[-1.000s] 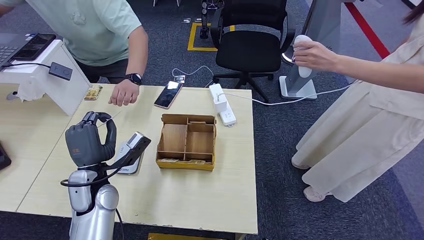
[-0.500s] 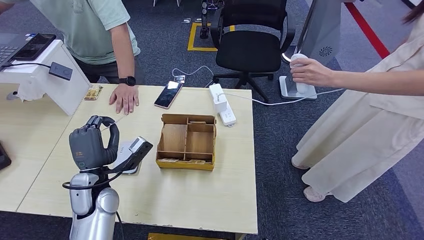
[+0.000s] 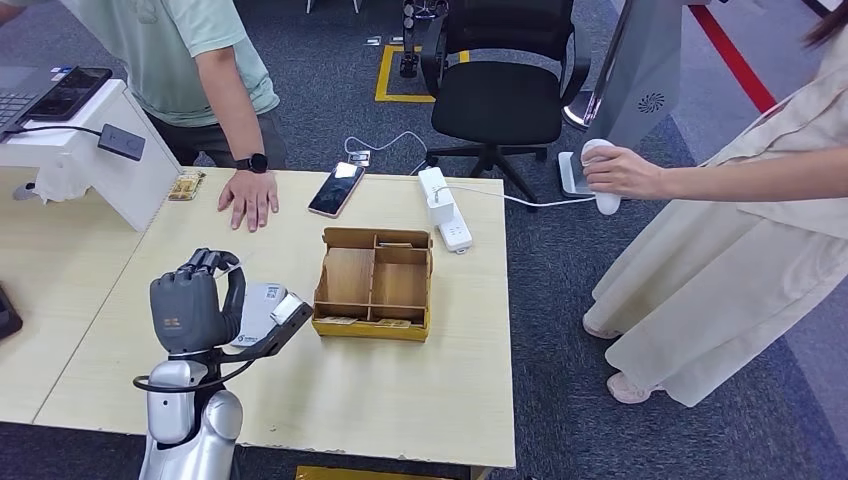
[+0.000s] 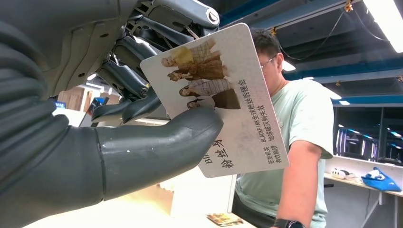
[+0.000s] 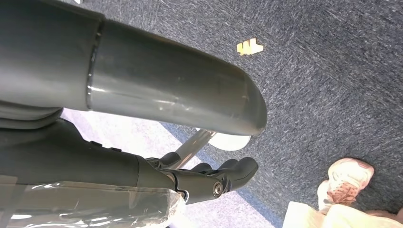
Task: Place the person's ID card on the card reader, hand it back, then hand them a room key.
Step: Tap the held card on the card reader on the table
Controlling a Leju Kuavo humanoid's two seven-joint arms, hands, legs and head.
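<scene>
My left hand [image 3: 190, 310] is held well above the table's left half and pinches the white ID card [image 4: 223, 95] between its thumb [image 4: 157, 142] and fingers. The card carries printed pictures and text. In the head view the ID card [image 3: 258, 308] lies just above the white card reader [image 3: 250, 343], most of which is in plain view. They do not touch. A person in a green shirt rests a hand [image 3: 248, 198] flat on the far table edge. My right hand [image 5: 166, 142] hangs over the carpet, holding nothing.
A wooden compartment box [image 3: 375, 280] with cards in its front slot stands right of my left hand. A phone [image 3: 336, 188] and a power strip [image 3: 445, 208] lie at the far edge. A second person at the right holds a white device [image 3: 600, 170].
My left hand has sunk toward the table with the card and now is just left of the reader. The person in green kept a hand at the far table edge. The person at the right lowered the white device.
</scene>
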